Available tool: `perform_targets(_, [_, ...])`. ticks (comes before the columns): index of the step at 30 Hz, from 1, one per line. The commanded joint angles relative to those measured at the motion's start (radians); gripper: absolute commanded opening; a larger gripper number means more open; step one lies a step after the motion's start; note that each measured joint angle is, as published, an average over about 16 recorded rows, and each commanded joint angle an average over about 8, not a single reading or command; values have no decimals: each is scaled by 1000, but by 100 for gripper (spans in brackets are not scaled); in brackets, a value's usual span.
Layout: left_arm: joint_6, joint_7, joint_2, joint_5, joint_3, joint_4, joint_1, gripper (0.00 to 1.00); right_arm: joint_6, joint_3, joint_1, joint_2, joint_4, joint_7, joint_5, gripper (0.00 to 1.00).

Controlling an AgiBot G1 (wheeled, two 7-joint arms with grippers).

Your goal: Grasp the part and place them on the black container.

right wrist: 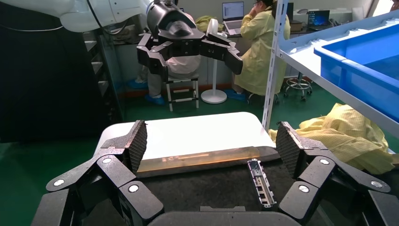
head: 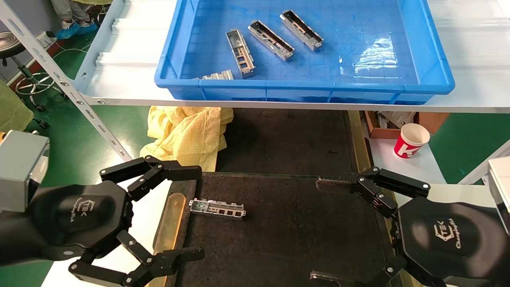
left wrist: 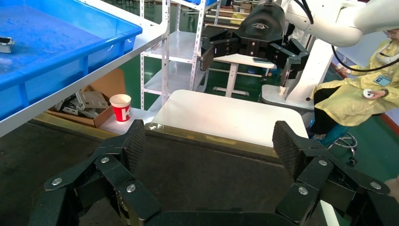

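Note:
One silver-grey part lies flat on the black container, near its left brass strip; it also shows in the right wrist view. My left gripper is open and empty, low over the container's left edge, its fingers apart. In its own view the dark tray and a white table show between the pads. My right gripper is open and empty over the container's right side. Several more parts lie in the blue bin on the shelf.
A yellow cloth lies under the shelf at the left. A red and white paper cup and a cardboard box stand at the right. A slanted metal shelf post runs at the left. People sit behind the white side tables.

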Motion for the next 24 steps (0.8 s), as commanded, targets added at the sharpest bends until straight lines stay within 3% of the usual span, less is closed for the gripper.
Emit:
perform_targets(1, [0,0,0,0,0,0,0,100,1,-4,2,-3,-3,-1,0,100])
perform_targets(24, [0,0,0,0,0,0,0,100,6,-16,10,-12,-16,-5,-1,100])
